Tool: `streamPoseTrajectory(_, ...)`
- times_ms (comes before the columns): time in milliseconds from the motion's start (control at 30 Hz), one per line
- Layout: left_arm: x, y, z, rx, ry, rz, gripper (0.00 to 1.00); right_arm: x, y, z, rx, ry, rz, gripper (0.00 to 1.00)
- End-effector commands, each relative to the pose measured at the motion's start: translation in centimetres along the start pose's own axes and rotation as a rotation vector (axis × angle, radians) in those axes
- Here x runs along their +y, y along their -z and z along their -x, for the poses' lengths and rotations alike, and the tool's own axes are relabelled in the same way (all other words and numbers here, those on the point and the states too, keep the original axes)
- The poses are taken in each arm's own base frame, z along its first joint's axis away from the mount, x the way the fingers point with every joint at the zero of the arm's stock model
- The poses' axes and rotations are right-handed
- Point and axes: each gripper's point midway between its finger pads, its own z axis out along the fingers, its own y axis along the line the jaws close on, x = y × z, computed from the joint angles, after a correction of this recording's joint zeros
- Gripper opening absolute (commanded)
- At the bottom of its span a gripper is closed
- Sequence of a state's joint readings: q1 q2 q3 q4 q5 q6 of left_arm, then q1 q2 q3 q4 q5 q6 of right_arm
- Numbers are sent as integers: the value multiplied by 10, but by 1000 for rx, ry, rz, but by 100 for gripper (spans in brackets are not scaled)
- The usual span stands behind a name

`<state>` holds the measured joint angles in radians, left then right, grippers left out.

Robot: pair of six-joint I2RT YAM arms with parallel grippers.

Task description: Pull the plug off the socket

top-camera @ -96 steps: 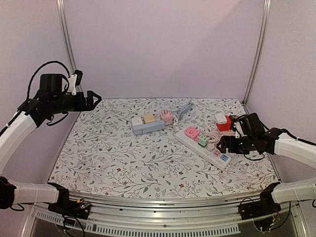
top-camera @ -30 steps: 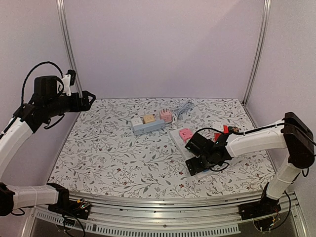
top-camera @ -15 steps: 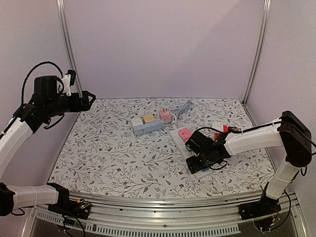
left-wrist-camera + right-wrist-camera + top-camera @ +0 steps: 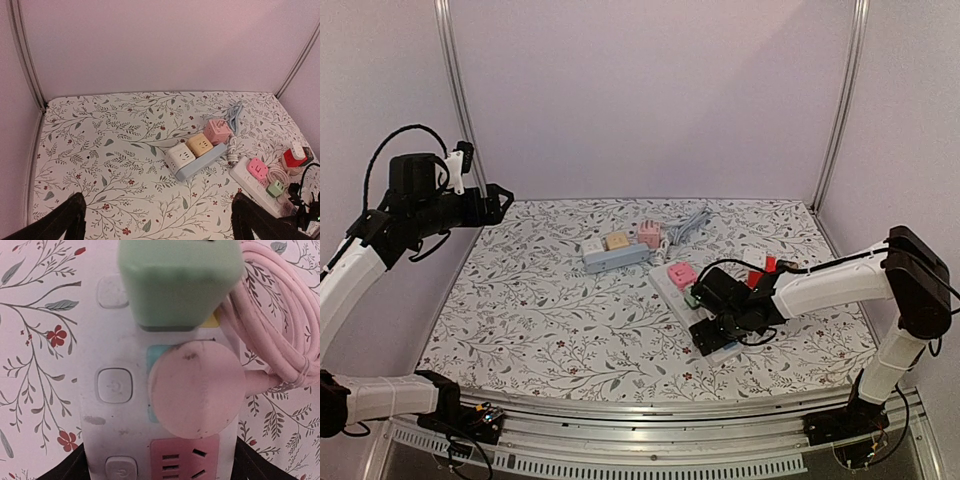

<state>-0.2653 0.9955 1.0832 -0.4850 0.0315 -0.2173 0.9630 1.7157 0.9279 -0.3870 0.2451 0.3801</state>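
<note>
From the top view, the pink plug cannot be seen: the right gripper (image 4: 712,335) lies low over the near end of the white power strip (image 4: 670,288) at the right of the floral table (image 4: 540,320) and covers that part of it, so its fingers are also hard to read here; a pink cube adapter (image 4: 680,273) shows on the strip's far end, and the blue strip (image 4: 615,258) lies apart to the far left of it; the left gripper (image 4: 502,201) hangs high at the far left with its fingers spread, holding nothing; in the left wrist view both of its fingers (image 4: 67,222) show only as dark tips cut off at the bottom corners, wide apart over bare cloth, and the white strip is cut off at the right edge, the plug too small to pick out; in the right wrist view the pink plug (image 4: 195,390) sits pushed into the white strip, just near of a green adapter (image 4: 177,280) whose top is cut off, its pink cord (image 4: 280,315) looped to the right; only the dark fingertips (image 4: 67,469) show at the bottom corners, set wide on either side of the strip at its edges, not on the plug, and whether they press the strip cannot be told
</note>
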Motion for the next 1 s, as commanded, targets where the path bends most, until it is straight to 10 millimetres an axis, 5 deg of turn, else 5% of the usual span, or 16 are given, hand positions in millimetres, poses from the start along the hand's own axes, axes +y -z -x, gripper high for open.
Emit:
streamPoseTrajectory(0, 5, -6, -8, 26, 2, 17, 99, 50, 15, 0, -35, 113, 161, 56)
streamPoseTrajectory(333, 5, -10, -11, 38, 5, 18, 100, 144, 29, -13, -25, 263, 267, 56)
streamPoseTrajectory(467, 5, -11, -12, 42, 6, 19, 100, 164, 29, -12, -21, 273, 274, 56)
streamPoseTrajectory(667, 4, -12, -13, 45, 6, 9, 100, 163, 38, 1, -61, 238, 263, 68)
streamPoseTrajectory(800, -2, -14, -15, 53, 8, -23, 100, 151, 65, 17, -126, 212, 244, 87)
streamPoseTrajectory(967, -15, -19, -20, 73, -2, -62, 100, 120, 105, 36, -232, 160, 171, 97)
